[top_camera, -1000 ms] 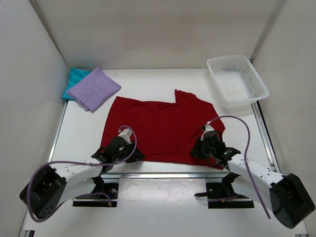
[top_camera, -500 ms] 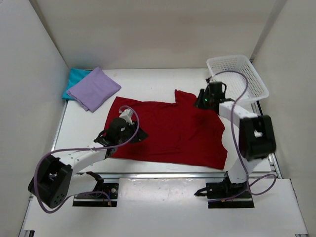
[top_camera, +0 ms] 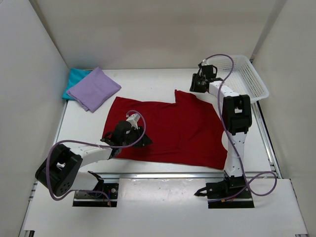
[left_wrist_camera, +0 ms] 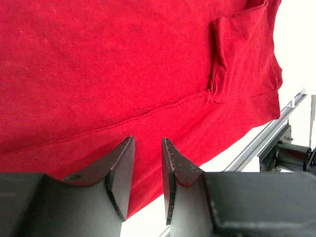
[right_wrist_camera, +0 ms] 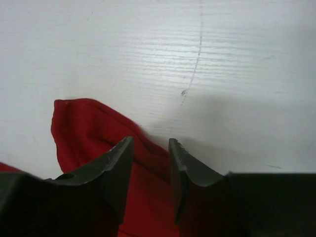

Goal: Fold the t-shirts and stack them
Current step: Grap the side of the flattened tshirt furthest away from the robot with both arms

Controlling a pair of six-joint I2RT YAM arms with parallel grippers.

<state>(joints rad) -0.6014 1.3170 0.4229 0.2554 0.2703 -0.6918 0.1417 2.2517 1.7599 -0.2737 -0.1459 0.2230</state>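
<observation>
The dark red t-shirt (top_camera: 168, 129) lies spread flat in the middle of the table. My left gripper (top_camera: 142, 140) hovers low over its near-left part, jaws a little apart with nothing between them; in the left wrist view (left_wrist_camera: 148, 140) the shirt's hem (left_wrist_camera: 148, 116) and a folded sleeve (left_wrist_camera: 232, 59) lie below. My right gripper (top_camera: 194, 85) is at the shirt's far right corner, open, its jaws (right_wrist_camera: 150, 140) straddling the red cloth's edge (right_wrist_camera: 94, 128). The lavender shirt (top_camera: 94, 89) lies folded on the teal shirt (top_camera: 74, 78) at the far left.
A white mesh basket (top_camera: 238, 79) stands at the far right, right beside my right arm. White walls close in the left, back and right. A metal rail (top_camera: 168, 175) runs along the near edge, also seen in the left wrist view (left_wrist_camera: 266, 136).
My right arm swung from the shirt's near right hem up to its far right corner. My left gripper shifted a little to the right over the shirt's near-left part.
</observation>
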